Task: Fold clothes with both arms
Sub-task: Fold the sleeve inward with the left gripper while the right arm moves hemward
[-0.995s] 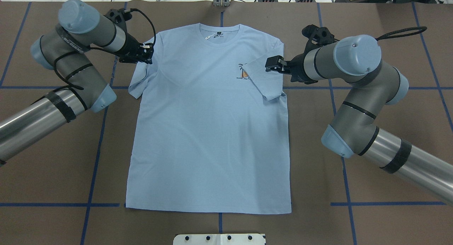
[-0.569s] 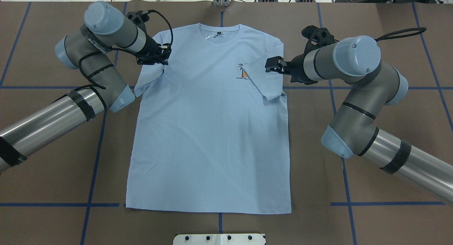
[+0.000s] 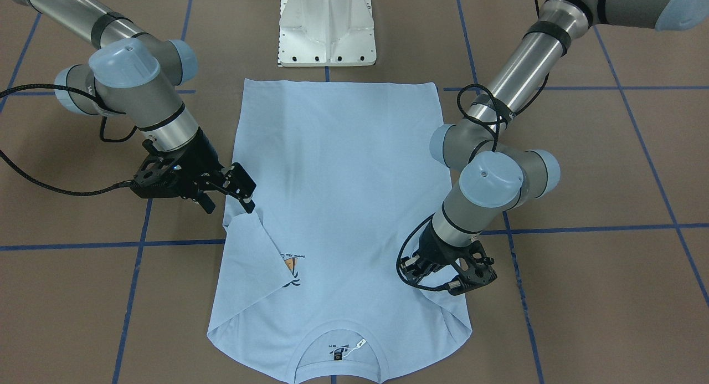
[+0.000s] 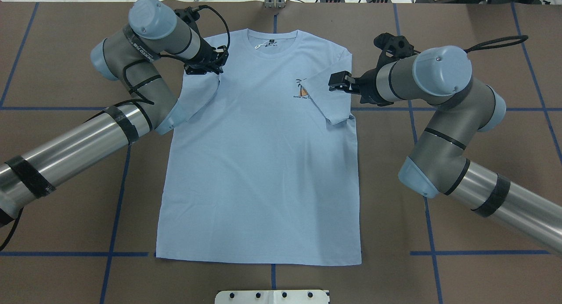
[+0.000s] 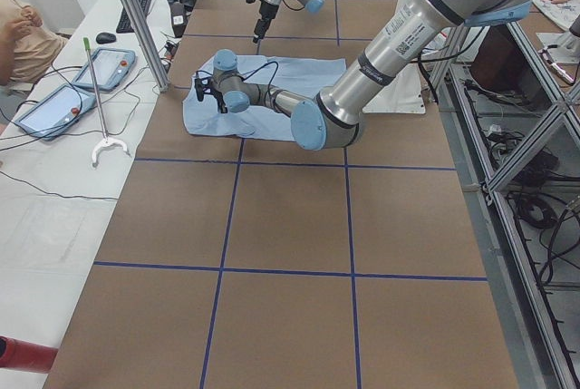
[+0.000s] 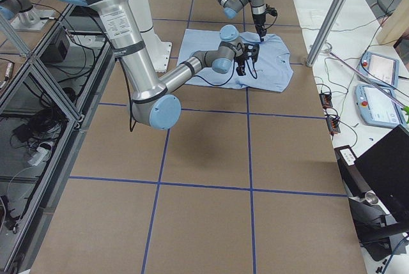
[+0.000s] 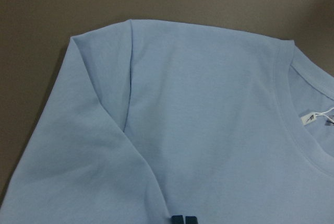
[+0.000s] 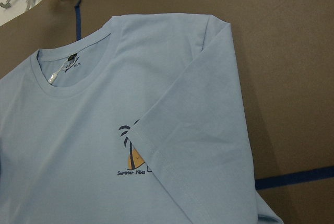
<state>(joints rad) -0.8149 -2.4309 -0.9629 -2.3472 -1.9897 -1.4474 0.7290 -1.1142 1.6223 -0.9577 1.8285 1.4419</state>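
One T-shirt sleeve is pinched in the left pincer.

Smooth matt cloth T-shirt

Reads "Summer Vibes" under the palm print on the T-shirt, right chest side; neck label lettering too small to make out

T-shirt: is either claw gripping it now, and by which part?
Left claw is shut on the T-shirt, by the sleeve on that side. Right claw looks open, holding nothing.
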